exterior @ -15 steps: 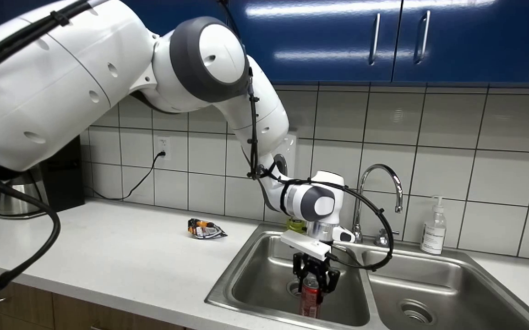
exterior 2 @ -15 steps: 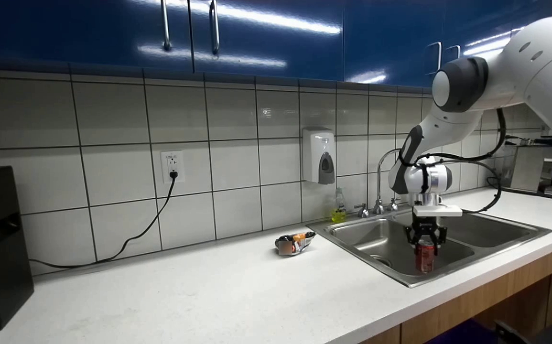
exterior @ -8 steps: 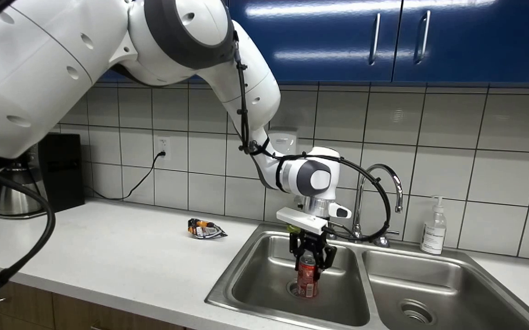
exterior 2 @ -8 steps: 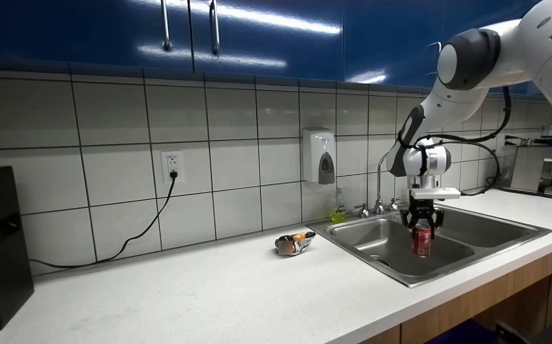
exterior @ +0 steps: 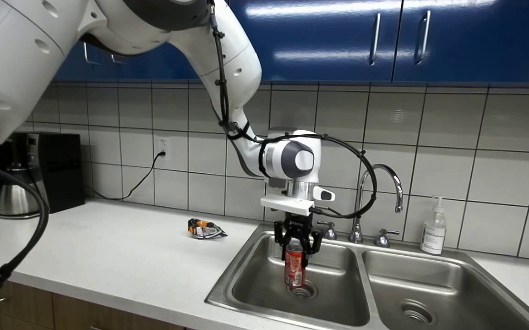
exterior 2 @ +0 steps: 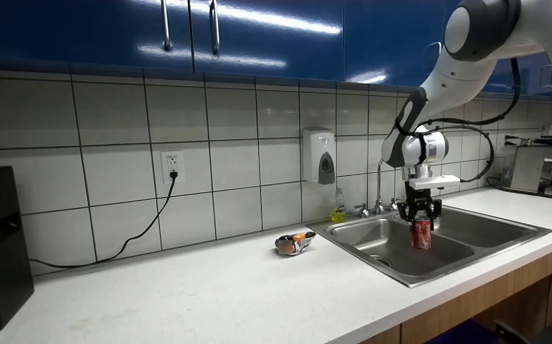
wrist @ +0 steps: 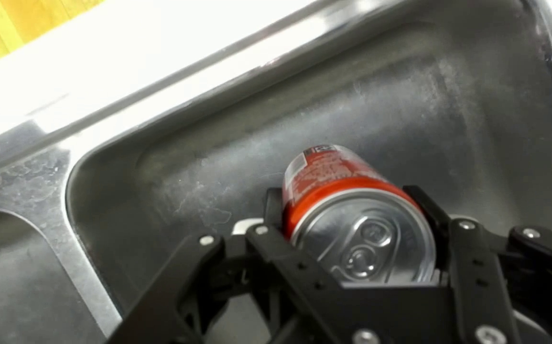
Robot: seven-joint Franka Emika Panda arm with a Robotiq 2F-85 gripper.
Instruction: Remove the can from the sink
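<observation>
Gripper (wrist: 350, 208) clamped round can (exterior: 294, 271), upright over sink (exterior: 337, 293), inside the front edge of the counter (exterior: 108, 256). Grasp done; looks lifted, clearance hard to judge. To do: carry out, set down.

Counts: claw (exterior: 294, 259), one; fingers (wrist: 427, 206), two; can (wrist: 352, 205) between them, one. Lower than claw: one sink (exterior: 239, 263), two basins (exterior: 337, 293), two drains (exterior: 417, 311). Behind claw: one faucet (exterior: 399, 192), two faucet handles (exterior: 382, 239), one pump bottle (exterior: 433, 231), one yellow-green bottle (exterior 2: 338, 213). Well apart from claw: one packet (exterior: 205, 229), one wall dispenser (exterior 2: 311, 155), one outlet (exterior 2: 172, 165).
</observation>
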